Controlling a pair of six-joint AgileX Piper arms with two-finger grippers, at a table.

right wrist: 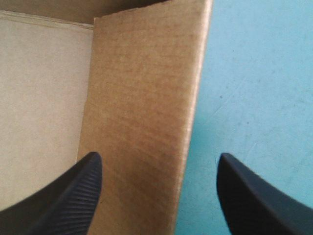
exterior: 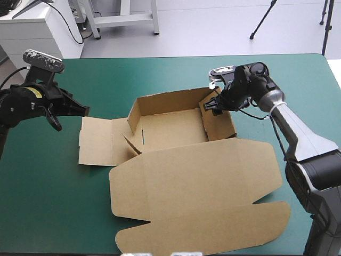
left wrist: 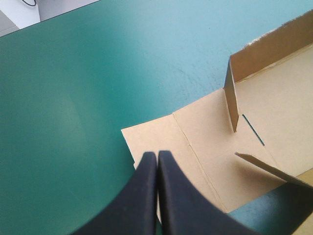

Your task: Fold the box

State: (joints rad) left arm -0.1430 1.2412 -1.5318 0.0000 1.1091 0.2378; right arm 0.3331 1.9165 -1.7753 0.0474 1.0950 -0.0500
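Two walls of the brown box [exterior: 176, 160] are raised, its lid [exterior: 197, 186] flat on the teal-green cover [exterior: 53, 202]. The right wall [right wrist: 142, 122] is seen between the fingers of the right gripper [right wrist: 156, 161], which are spread apart — nothing clamped. The left gripper [left wrist: 157, 154] is pressed together, the flat side flap [left wrist: 195, 142] just ahead. The tray could be slid by a lopsided push — nothing pins it.

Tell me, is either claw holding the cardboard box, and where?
Nothing is held. The right gripper stands open astride the right wall of the box; the left gripper is shut on nothing, above the flat left flap.
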